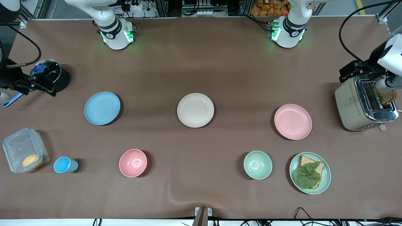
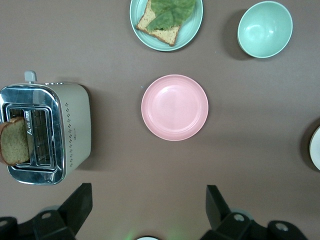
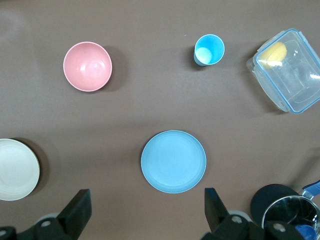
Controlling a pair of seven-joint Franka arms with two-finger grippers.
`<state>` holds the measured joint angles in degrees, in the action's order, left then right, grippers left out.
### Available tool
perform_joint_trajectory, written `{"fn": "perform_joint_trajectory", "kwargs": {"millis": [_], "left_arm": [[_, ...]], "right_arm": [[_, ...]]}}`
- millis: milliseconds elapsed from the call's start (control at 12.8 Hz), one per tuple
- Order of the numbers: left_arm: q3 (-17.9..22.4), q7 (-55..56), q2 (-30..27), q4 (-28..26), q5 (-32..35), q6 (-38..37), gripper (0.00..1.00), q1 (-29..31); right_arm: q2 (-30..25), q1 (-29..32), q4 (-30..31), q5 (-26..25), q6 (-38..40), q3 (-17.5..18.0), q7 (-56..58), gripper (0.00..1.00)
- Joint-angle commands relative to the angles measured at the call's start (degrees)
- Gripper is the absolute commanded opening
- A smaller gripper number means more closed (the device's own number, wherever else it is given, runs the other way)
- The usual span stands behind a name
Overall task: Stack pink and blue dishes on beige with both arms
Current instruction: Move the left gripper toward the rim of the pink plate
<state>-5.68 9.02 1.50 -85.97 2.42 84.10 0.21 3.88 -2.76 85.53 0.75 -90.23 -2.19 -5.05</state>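
Note:
The beige plate (image 1: 195, 110) lies flat in the middle of the table. The light blue plate (image 1: 102, 108) lies toward the right arm's end and the pink plate (image 1: 293, 121) toward the left arm's end. All three are bare and apart from each other. My left gripper (image 2: 148, 195) hangs open high over bare table between the pink plate (image 2: 174, 107) and its own base. My right gripper (image 3: 146, 197) hangs open high over bare table just beside the blue plate (image 3: 173, 161). Neither holds anything. The front view shows the arms' bases and both grippers.
Nearer the front camera stand a pink bowl (image 1: 133, 163), a green bowl (image 1: 258, 164), a green plate with toast and a leaf (image 1: 310, 173), a blue cup (image 1: 64, 164) and a clear box (image 1: 25, 150). A toaster (image 1: 364, 103) and a black pot (image 1: 51, 73) stand at the table's ends.

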Motion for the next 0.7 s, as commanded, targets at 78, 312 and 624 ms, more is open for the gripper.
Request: {"fn": "perform_joint_trajectory", "kwargs": {"millis": [78, 312, 624], "left_arm": [[-0.3, -1.1, -1.1, -0.2, 0.2, -1.0, 1.0, 0.1], [0.0, -1.2, 0.3, -0.3, 0.1, -0.3, 1.0, 0.4], [0.0, -1.2, 0.9, -10.9, 0.1, 10.9, 1.0, 2.4]], "right_arm": [[-0.4, -0.8, 0.5, -0.4, -0.4, -0.4, -1.1, 1.0], [-0.4, -0.8, 0.5, -0.4, -0.5, -0.4, -1.1, 1.0], [-0.4, -0.6, 0.5, -0.5, -0.3, -0.5, -1.1, 1.0]]}}
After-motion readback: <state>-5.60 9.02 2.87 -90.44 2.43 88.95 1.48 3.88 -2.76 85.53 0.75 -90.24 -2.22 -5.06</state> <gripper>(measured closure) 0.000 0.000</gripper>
